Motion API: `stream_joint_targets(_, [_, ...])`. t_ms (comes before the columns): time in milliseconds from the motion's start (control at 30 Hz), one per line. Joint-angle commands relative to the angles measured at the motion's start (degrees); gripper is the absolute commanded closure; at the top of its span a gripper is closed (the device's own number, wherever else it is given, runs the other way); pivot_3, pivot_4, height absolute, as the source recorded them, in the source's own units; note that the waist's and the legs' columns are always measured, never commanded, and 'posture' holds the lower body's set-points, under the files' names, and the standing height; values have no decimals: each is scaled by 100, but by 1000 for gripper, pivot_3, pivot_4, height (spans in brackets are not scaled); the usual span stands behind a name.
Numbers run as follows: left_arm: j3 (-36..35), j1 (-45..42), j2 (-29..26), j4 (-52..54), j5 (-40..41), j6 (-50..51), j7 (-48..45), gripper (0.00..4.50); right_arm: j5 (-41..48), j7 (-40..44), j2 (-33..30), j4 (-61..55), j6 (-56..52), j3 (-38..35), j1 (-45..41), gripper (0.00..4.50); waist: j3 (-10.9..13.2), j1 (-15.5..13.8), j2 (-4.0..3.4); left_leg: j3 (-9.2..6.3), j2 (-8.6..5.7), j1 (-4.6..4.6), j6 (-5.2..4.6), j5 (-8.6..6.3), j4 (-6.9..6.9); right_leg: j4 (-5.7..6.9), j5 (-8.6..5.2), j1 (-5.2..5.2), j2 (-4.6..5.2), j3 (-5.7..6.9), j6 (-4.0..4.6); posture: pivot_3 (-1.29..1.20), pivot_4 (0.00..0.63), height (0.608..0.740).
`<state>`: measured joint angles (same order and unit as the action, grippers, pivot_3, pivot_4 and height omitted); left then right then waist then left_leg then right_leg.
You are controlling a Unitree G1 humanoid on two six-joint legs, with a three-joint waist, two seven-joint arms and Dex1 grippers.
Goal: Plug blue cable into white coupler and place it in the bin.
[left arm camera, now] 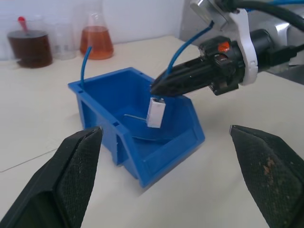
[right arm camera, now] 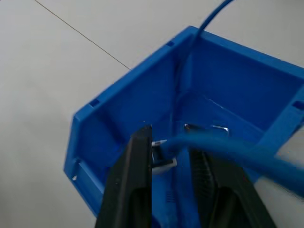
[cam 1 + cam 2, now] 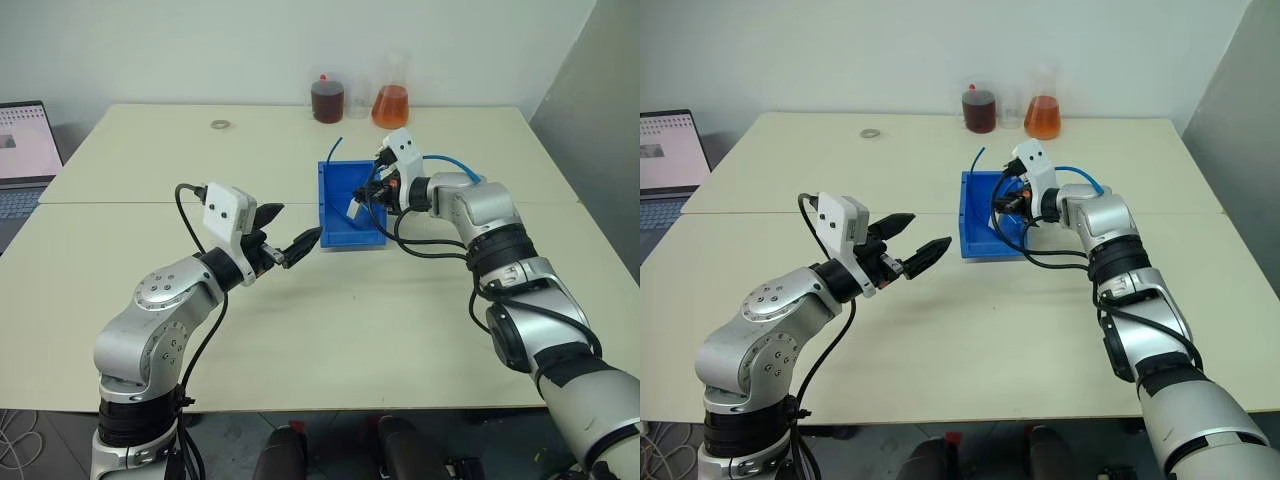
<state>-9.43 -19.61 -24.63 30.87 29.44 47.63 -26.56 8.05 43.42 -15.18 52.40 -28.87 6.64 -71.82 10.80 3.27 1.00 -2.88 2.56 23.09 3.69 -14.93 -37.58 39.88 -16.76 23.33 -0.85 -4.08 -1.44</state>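
Over the bin [image 1: 101, 95], white coupler [image 1: 156, 113] hangs from right claw [image 1: 159, 88]

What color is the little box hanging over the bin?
White. The coupler hanging above the bin shows best in the left wrist view.

Head stereo pair looks forward and down over the table [image 3: 330, 330] from the near edge, taking in both arms; the bin [image 3: 335, 210] sits just past centre, toward 12 o'clock. Left wrist camera faces the bin from near, across bare tabletop. Right wrist camera looks steeply down into the bin, very close; all four views share it.
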Motion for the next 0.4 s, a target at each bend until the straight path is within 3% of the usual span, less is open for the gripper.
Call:
stream_joint_targets(33, [-132,81,-54,304,163,-11,99,0,-62,-71,34,433,492,-225,-499,2307,0,1,0,1,0,-1,0,0,1,-1,0,0,0,0,0,0,150,740])
stream_joint_targets(200, [-133,40,27,245,243,-52,257,0,-157,-229,-83,772,699,-337,-695,1088,0,-4,0,-1,-3,-3,0,0,4,0,0,-1,1,1,0,0,150,740])
stream_joint_targets(333, [-84,50,2,144,212,-40,361,0,-180,47,-329,258,328,-317,-467,295,0,-14,0,-1,-4,-2,1,0,1,1,0,-3,2,1,0,0,150,740])
stream_joint_targets(400, [-96,52,-25,69,159,-119,389,0,-138,265,-501,-282,-41,-277,-204,295,0,-16,0,-1,-4,-2,1,0,2,0,0,-3,2,1,0,0,150,740])
